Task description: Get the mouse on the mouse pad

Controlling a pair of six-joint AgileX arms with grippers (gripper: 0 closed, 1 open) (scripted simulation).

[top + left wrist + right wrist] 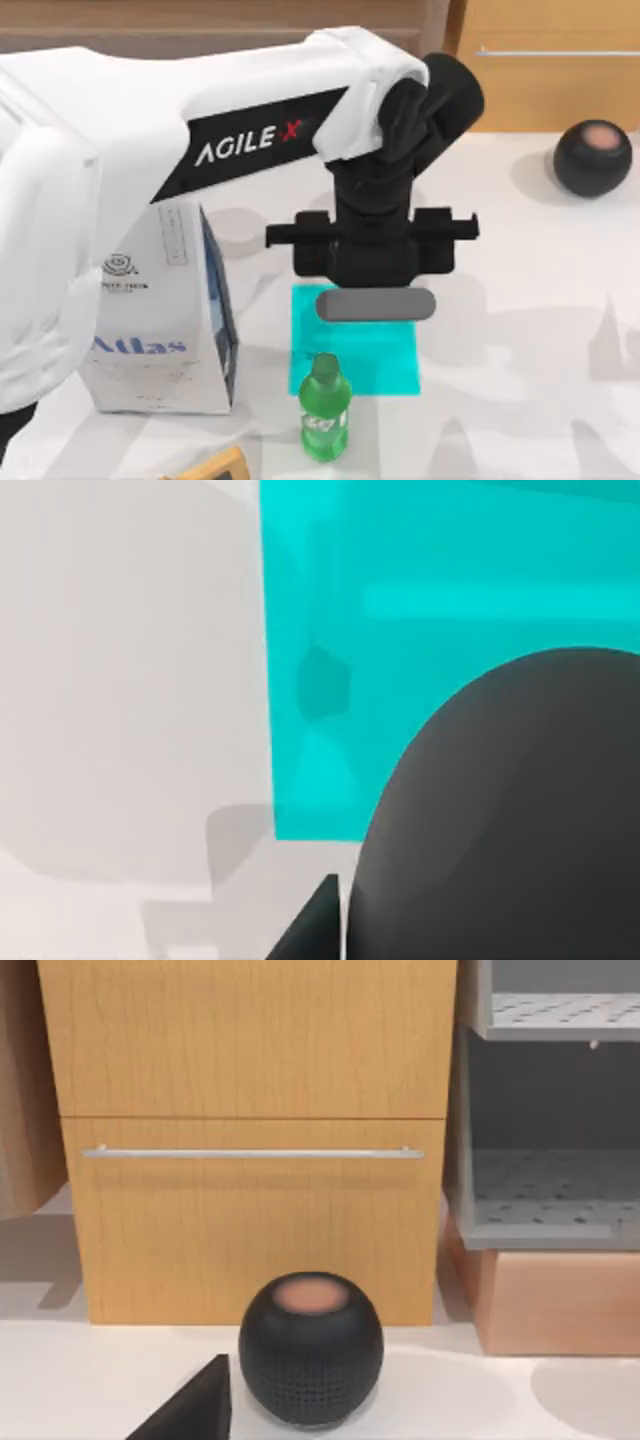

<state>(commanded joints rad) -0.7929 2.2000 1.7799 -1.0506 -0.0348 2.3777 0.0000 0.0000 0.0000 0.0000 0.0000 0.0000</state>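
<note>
The left arm reached out over the middle of the surface (520,300), its left claw (372,275) poised directly above the far edge of the mouse pad (360,355). Right below that claw was the mouse (375,304), tucked so close under the black claw body that contact could not be judged. From the left wrist, the mouse (510,810) bulged dark and rounded over the cyan mouse pad (450,600), with pale surface (120,680) beside it. A green soda bottle (325,408) stood at the pad's near edge, a white Atlas bag (160,330) just left of the pad. Far right, a black ball speaker (593,158) with a pinkish top sat well apart; the right wrist view showed that speaker (311,1348) before a wooden drawer cabinet (250,1140).
</note>
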